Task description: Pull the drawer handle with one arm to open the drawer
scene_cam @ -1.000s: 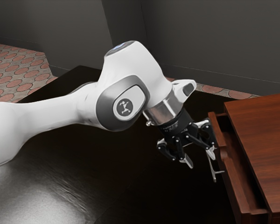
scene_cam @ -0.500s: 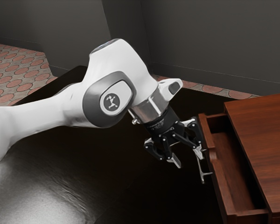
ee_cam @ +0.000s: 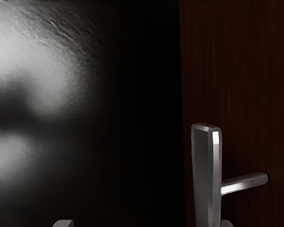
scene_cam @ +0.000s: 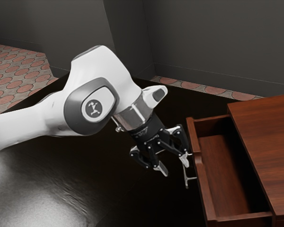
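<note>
Much more of drawer (scene_cam: 199, 166) drawn out than second ago; handle (scene_cam: 189, 177) kept between spread, unclamped fingers of hand (scene_cam: 174, 166); opening judged nearly done.

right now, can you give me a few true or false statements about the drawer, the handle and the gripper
1. The drawer stands partly out of the wooden cabinet. True.
2. The gripper is shut on the handle. False: its fingers stand apart, and the handle is close by one of them.
3. The handle is a silver metal bar. True.
4. A red ball lies in the drawer. False: the part of its inside that shows is bare wood.
5. The table is white and matte. False: it is dark and glossy.
</note>
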Available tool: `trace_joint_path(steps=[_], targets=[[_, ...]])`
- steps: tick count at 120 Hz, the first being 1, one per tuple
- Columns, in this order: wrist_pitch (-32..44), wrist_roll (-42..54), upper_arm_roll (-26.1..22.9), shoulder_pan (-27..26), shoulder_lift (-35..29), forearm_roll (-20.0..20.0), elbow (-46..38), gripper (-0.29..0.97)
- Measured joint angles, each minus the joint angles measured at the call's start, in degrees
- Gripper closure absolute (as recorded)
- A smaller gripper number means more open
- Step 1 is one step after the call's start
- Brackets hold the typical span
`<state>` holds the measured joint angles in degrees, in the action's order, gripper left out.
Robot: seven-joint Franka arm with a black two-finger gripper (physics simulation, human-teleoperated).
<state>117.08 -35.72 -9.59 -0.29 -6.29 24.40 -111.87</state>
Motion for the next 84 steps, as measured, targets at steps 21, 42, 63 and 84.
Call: trace_joint_path(steps=[21, 42, 63, 84], targets=[[-0.6, 0.92, 0.97, 0.25, -1.28, 0.07, -1.01, 0.35], [-1.41, 1.82, 1.37, -0.4, -1.85, -0.06, -1.34, 0.35], [-2.17, 2.47, 1.98, -1.04, -3.44, -0.49, -2.87, 0.35], [-2.55, 2.98, 2.59, -1.25, -5.55, -0.57, -4.88, 0.35]])
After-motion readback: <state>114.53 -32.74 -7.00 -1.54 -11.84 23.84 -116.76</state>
